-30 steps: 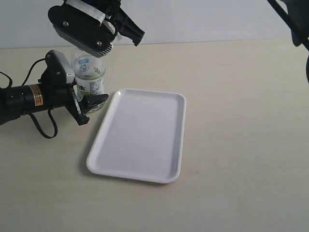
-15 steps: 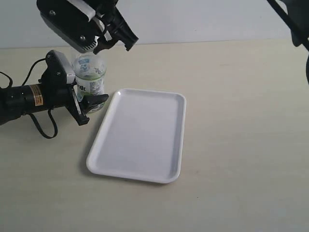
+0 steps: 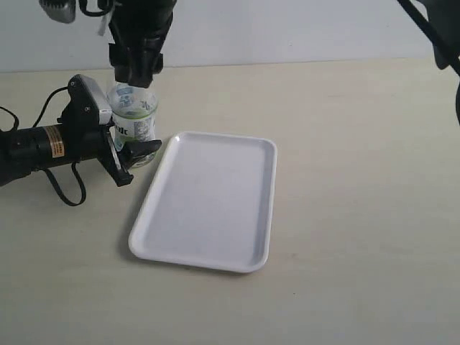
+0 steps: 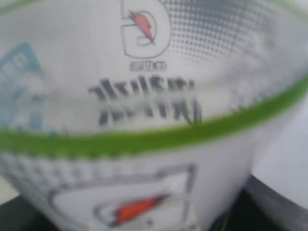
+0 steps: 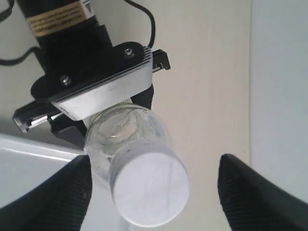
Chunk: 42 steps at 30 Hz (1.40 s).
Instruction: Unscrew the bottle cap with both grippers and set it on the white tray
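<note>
Straddling the bottle cap (image 5: 149,190), the fingers (image 5: 62,192) of the right gripper (image 3: 136,68) stand wide apart, one on each side, neither touching it. The cap sits on the neck of the bottle (image 3: 134,115). The right gripper hangs directly above the bottle, pointing down. The left gripper (image 3: 128,133) reaches in from the left, jaws clamped on the bottle's labelled body; the label fills the left wrist view, blurred. The bottle stands upright, far left on the table (image 3: 359,180). The white tray (image 3: 208,208) lies just right of the bottle, its far left corner near the left gripper's near jaw.
</note>
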Each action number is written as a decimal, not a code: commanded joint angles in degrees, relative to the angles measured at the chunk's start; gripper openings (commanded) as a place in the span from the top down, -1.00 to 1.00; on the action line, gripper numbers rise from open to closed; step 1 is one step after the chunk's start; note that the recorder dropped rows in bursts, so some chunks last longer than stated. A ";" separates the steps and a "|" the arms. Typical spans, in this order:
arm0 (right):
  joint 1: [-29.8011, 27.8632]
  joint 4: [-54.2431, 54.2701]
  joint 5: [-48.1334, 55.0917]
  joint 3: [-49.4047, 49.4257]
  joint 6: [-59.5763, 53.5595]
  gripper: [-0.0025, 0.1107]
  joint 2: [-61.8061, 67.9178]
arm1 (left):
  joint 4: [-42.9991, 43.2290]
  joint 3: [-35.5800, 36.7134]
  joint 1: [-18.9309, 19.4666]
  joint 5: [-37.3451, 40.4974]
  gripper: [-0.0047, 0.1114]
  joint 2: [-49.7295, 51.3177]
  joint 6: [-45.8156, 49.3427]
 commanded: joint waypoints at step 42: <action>-0.14 0.21 1.17 -0.09 44.76 0.45 -0.39 | -0.98 0.05 -0.26 -0.77 0.92 -0.78 0.00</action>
